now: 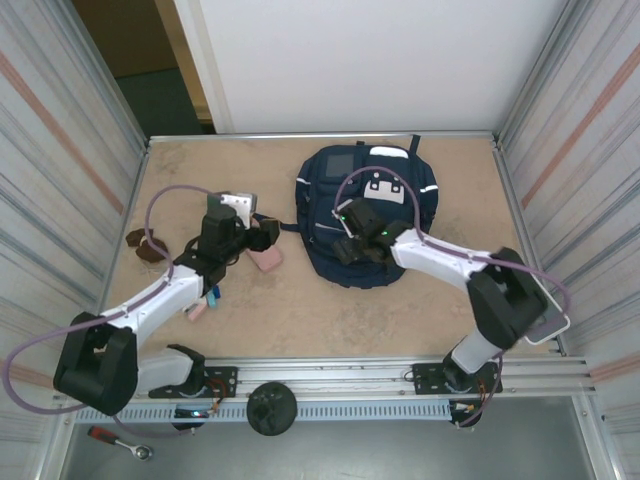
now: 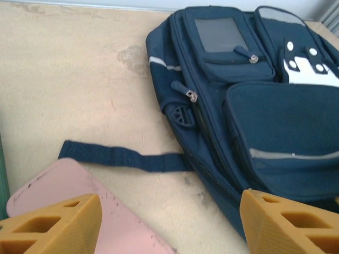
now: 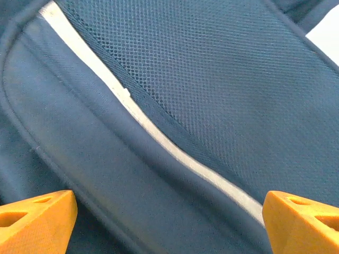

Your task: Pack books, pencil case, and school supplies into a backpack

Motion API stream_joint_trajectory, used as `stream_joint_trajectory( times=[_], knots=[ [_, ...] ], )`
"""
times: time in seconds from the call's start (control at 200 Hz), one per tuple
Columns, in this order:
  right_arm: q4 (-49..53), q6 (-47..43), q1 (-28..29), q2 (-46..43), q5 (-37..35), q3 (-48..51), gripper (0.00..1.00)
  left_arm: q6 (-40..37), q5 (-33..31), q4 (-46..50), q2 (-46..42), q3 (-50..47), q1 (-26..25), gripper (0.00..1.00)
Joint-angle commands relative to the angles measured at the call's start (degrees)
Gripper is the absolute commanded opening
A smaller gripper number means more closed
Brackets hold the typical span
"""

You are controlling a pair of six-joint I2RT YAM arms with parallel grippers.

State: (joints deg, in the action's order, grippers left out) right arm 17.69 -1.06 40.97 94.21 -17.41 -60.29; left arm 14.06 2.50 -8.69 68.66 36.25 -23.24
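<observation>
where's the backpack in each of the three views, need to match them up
Top external: the backpack lies just right of centre, toward the far side of the table.
Left wrist: the backpack takes up the right half, front pockets facing up.
Right wrist: the backpack is seen close up, navy mesh with a white stripe running diagonally.
Shared landmark: the white patch with dark dots, seen in the top and left wrist views.

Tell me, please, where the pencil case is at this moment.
The pencil case lies on the table just left of the backpack in the top view, beside the left end effector and near the backpack's loose strap.
</observation>
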Motion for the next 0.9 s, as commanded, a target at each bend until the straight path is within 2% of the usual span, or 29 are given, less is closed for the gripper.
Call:
stream_joint_trajectory(
  times=[0.0, 0.105, 0.306, 0.446, 0.596, 0.701, 0.807, 0.892],
  knots=[
    [3.6, -6.4, -0.4, 5.7, -2.6, -4.5, 0.87, 1.1, 0.9, 2.4, -3.7, -2.0, -0.2, 0.69],
    [4.9, -7.8, -0.3, 10.0, -3.2, -7.7, 0.78, 1.2, 0.7, 4.2, -6.6, -3.9, -0.2, 0.7],
    [5.0, -7.1, 0.1, 11.4, -2.1, -11.0, 0.34, 0.9, -1.2, 7.8, -10.2, -6.4, -0.3, 0.7],
    [5.3, -4.4, 0.1, 9.5, -0.8, -13.8, 0.11, 0.7, -4.2, 10.9, -9.0, -6.0, -0.3, 0.71],
    [7.8, -1.0, -0.4, 7.6, 2.4, -18.4, 0.06, 0.8, -7.3, 12.5, -5.3, -5.3, -0.2, 0.76],
    [9.1, 0.8, -1.0, 6.3, 4.6, -20.9, 0.03, 2.9, -8.0, 13.2, -0.4, -3.4, -0.2, 0.91],
    [8.7, 2.6, -2.2, 4.9, 8.4, -21.6, 0.01, 5.8, -6.4, 14.1, 5.8, 0.0, -0.2, 0.98],
    [8.0, 3.2, -2.8, 4.2, 9.1, -21.1, 0.0, 8.4, -6.1, 13.8, 10.2, 2.0, -0.2, 0.99]
  ],
)
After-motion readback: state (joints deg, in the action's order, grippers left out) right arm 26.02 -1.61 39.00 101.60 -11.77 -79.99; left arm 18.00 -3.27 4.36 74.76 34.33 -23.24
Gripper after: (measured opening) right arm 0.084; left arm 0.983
